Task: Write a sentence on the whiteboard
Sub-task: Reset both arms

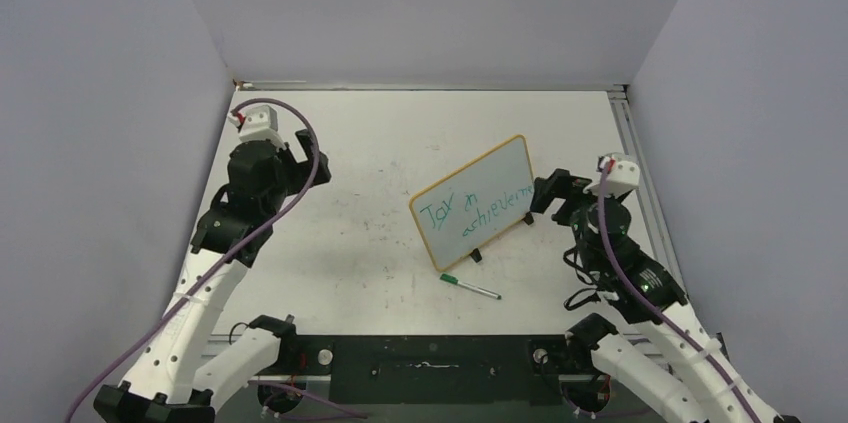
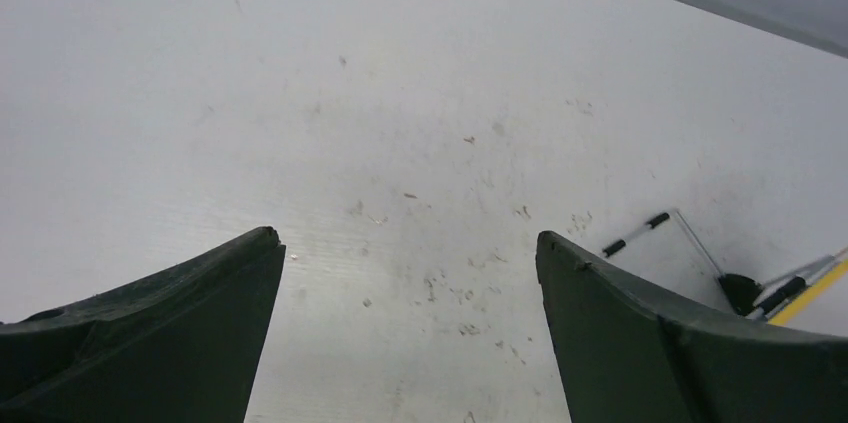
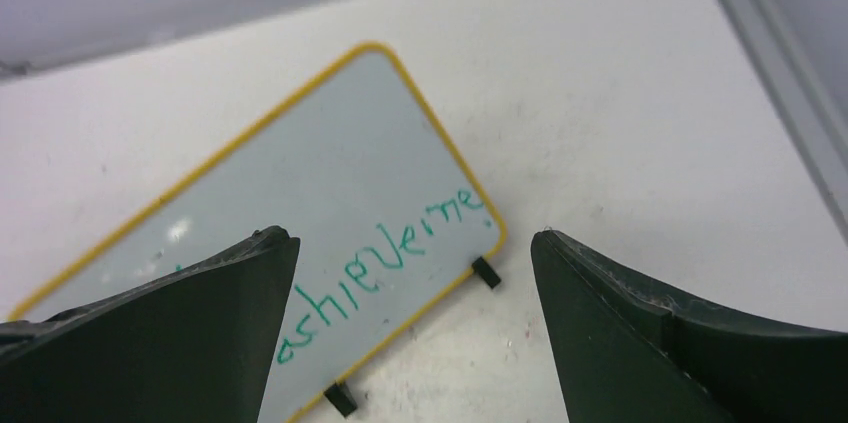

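The board (image 1: 475,198) at frame centre carries the sentence (image 1: 478,211), seemingly incomplete; pen (image 1: 470,287) lies on the desk (image 1: 350,143) below; left tool (image 2: 405,243) and right tool (image 3: 410,238) both spread, empty.

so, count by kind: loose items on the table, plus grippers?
whiteboard: 1
marker pen: 1
grippers: 2, left gripper and right gripper, both open and empty
Total: 4
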Controlling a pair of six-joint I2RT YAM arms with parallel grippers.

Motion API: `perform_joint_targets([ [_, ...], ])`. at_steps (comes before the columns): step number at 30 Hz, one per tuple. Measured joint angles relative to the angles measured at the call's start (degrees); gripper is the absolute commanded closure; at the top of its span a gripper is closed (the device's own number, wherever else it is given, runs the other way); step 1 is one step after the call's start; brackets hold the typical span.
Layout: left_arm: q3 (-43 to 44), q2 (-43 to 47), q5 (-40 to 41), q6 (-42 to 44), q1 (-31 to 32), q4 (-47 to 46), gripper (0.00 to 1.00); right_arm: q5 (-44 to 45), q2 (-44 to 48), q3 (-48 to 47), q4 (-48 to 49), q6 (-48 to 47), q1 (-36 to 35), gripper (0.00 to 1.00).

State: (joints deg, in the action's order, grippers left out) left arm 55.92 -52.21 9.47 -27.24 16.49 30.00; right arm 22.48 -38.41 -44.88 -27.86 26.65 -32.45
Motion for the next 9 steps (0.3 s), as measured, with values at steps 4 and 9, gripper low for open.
perform_joint_targets([
  [4,2.23,2.19,11.89,5.31,2.58,-1.81,0.04,5.73,8.26,2.14,7.93,-4.28,0.02,0.10],
  [9,-3.23,7.32,17.18,9.60,2.01,-3.65,0.04,10.75,8.74,2.38,10.05,-7.26,0.11,0.10],
])
